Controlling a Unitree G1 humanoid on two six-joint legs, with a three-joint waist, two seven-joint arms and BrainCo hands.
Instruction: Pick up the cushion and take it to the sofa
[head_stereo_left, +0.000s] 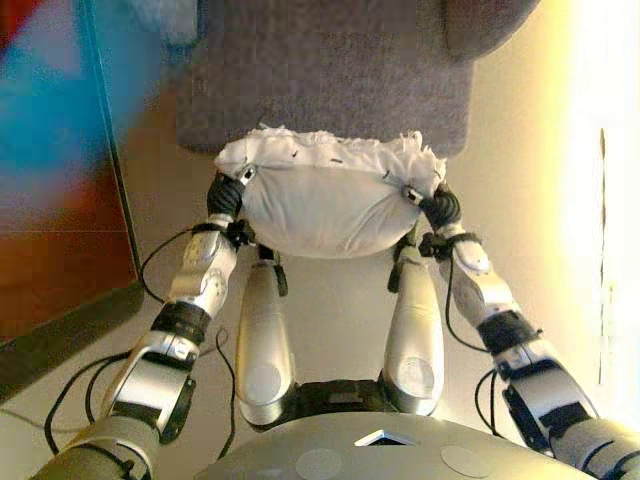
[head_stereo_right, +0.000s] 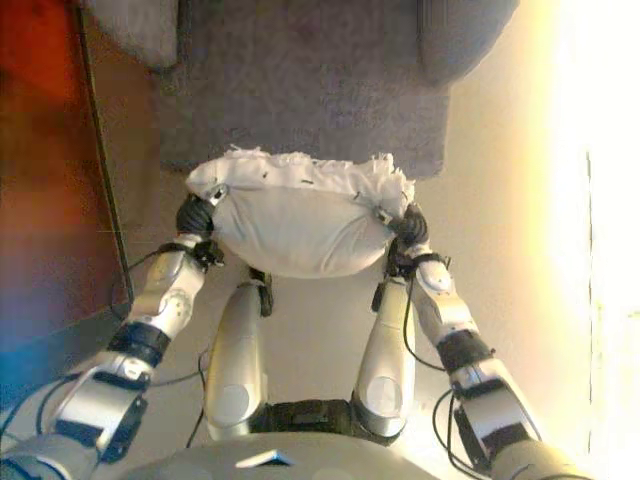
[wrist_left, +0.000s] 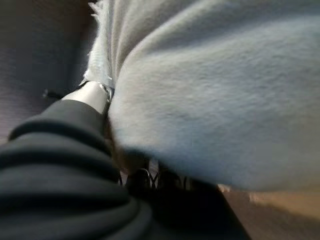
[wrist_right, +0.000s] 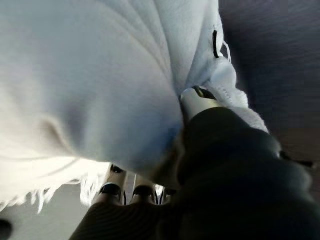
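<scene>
A white fringed cushion (head_stereo_left: 320, 200) hangs in the air between my two hands, just in front of the grey sofa (head_stereo_left: 330, 80). My left hand (head_stereo_left: 228, 195) grips its left end and my right hand (head_stereo_left: 440, 200) grips its right end. In the left wrist view the thumb (wrist_left: 92, 95) lies on top of the cushion (wrist_left: 215, 100) and the fingers (wrist_left: 150, 177) curl underneath. In the right wrist view the thumb (wrist_right: 197, 100) presses into the cushion (wrist_right: 90, 90) with the fingers (wrist_right: 125, 187) below. The cushion's far edge overlaps the sofa seat's front edge.
A red-brown panel with a dark frame (head_stereo_left: 60, 250) stands on the left. Pale floor (head_stereo_left: 520, 180) runs along the right of the sofa, under bright light. A grey sofa arm (head_stereo_left: 490, 20) shows at the top right.
</scene>
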